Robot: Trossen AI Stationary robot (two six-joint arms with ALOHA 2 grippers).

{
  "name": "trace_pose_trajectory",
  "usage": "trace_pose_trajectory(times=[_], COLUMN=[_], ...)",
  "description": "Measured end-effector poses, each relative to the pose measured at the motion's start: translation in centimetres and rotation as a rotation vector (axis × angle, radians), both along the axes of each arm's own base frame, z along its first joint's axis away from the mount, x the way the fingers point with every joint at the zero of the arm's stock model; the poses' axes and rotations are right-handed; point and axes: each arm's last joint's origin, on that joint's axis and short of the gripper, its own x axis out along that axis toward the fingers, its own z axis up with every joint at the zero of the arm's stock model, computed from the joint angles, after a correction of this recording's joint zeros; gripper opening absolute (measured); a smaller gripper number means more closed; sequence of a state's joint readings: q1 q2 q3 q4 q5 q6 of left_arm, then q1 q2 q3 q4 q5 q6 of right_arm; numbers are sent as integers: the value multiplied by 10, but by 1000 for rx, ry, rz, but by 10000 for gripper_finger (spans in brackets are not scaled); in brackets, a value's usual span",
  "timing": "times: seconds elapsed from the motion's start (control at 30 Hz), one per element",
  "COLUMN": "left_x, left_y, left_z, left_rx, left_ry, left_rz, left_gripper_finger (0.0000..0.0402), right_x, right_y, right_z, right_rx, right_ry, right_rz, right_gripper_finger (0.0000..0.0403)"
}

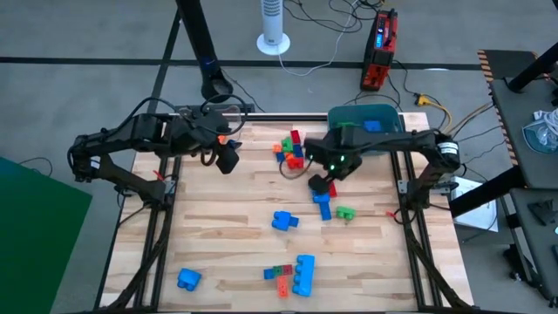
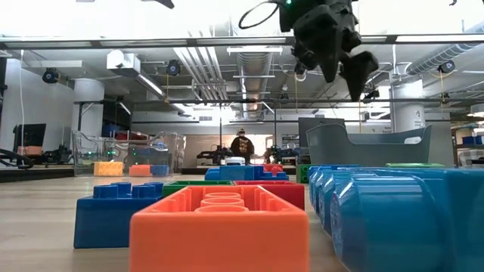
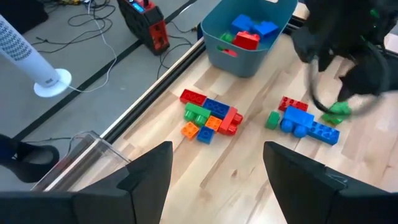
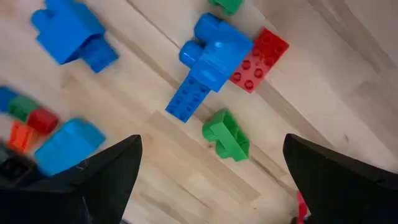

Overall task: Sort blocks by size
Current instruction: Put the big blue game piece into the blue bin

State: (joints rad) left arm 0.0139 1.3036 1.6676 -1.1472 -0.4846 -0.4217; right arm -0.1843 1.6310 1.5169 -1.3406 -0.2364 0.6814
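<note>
Blocks lie scattered on the wooden table (image 1: pixel 227 235). A mixed cluster (image 1: pixel 292 148) sits at the far middle. A blue block (image 4: pixel 208 59) lies with a red brick (image 4: pixel 260 59) beside it and a small green block (image 4: pixel 227 134) close by. My right gripper (image 4: pixel 211 180) hangs open above this group, raised off the table (image 2: pixel 333 45). My left gripper (image 3: pixel 217 180) is open at the far left (image 1: pixel 228 157), holding nothing. Some blocks (image 3: pixel 249 34) lie in the teal tub (image 3: pixel 249 59).
More blue blocks (image 1: pixel 284 221), (image 1: pixel 189 279) and a mixed group (image 1: pixel 292 273) lie toward the near edge. A clear box (image 3: pixel 81 155) stands by the far left edge. Bare wood lies at the near right (image 1: pixel 392 262).
</note>
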Motion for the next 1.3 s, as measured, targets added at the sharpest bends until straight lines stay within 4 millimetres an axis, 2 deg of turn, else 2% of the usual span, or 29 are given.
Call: trace_pose_trajectory(times=[0.13, 0.2, 0.3, 0.57, 0.8, 1.0, 1.3], left_x=[1, 1, 1, 1, 1, 1, 2], left_y=[0, 0, 0, 0, 0, 0, 0], left_z=[0, -1, -1, -1, -1, -1, -1], left_rx=[1, 0, 0, 0, 5, 7, 10], left_ry=[1, 2, 1, 2, 5, 7, 7], left_rz=[2, 4, 5, 5, 3, 1, 0], left_gripper_finger=[238, 238, 238, 238, 238, 238, 238], right_x=[12, 20, 26, 43, 53, 58, 61], right_y=[9, 8, 6, 13, 16, 18, 19], right_z=[-15, -24, -44, -89, -112, -114, -92], right_rx=[-77, -92, -121, -116, -114, -94, -122], right_ry=[-1, -29, 22, 124, 146, 101, 25], right_rz=[-80, -114, -141, -73, -54, -26, -50], right_gripper_finger=[379, 379, 379, 379, 379, 380, 380])
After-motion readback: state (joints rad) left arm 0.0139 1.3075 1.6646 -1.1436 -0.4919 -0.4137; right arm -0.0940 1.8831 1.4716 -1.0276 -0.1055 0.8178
